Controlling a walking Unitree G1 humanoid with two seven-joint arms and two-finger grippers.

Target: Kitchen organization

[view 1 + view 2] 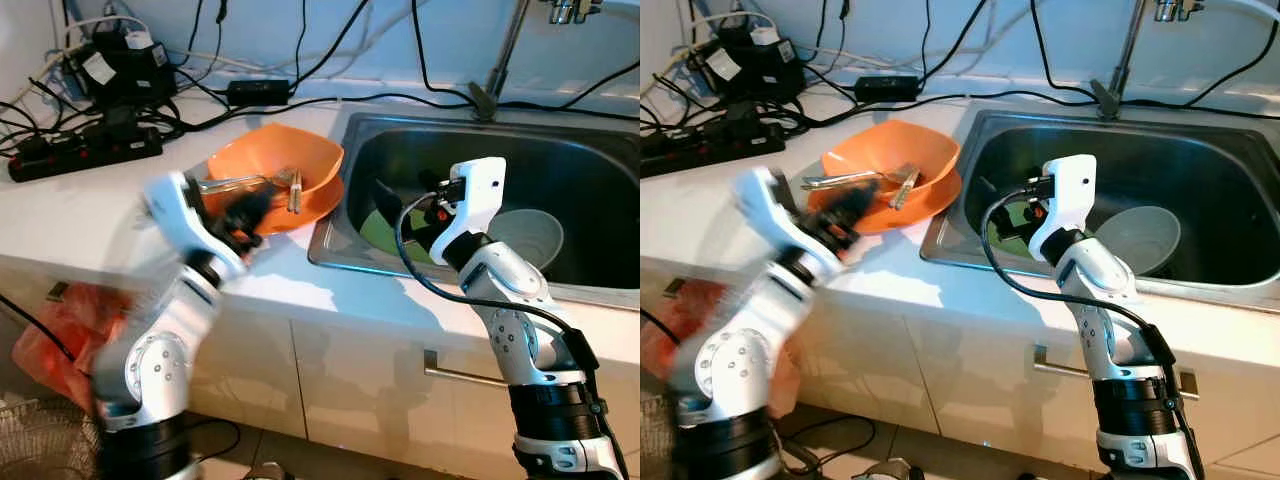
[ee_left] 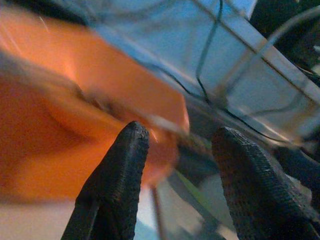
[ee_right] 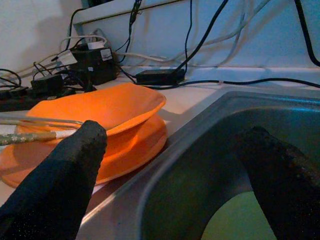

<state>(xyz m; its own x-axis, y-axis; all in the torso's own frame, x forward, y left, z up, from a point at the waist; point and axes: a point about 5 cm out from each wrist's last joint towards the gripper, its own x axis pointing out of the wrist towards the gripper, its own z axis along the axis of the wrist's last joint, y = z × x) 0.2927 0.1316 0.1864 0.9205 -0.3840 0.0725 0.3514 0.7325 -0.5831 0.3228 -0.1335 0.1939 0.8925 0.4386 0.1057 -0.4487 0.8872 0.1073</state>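
Orange plastic is catching the light on the white counter (image 1: 90,225): an orange bowl (image 1: 285,165) is sitting on an orange plate (image 1: 325,200), just left of the steel sink (image 1: 345,225). Metal utensils (image 1: 235,182) and a pair of pale chopsticks (image 1: 295,190) are lying inside the bowl, some handles pointing toward the counter's left end and the pale pair toward its front edge.

The left gripper (image 1: 250,212) is hovering at the bowl's near rim, blurred by motion. In the left wrist view its two black fingers (image 2: 117,185) are standing apart with nothing between them, the orange bowl and plate smeared just beyond the tips.

The right gripper (image 3: 175,175) is reaching over the sink's front edge, its white wrist housing (image 1: 478,195) hanging above the basin. Its fingers (image 3: 60,185) are spread wide and are gripping nothing, with the sink's left wall running between them in the right wrist view.

Inside the basin a green plate (image 1: 380,232) is lying at the left, partly hidden behind the right arm, and a pale grey bowl (image 1: 530,238) is resting beside it toward the right. A faucet stem (image 1: 505,55) is rising behind the sink.

Farther left, a black power strip (image 1: 85,155) and a tangle of black adapters (image 1: 120,60) are crowding the counter's back corner, with cables (image 1: 300,105) trailing along the wall toward the sink. Below the counter at the left, something orange-red (image 1: 55,335) is hanging against the cabinet front.
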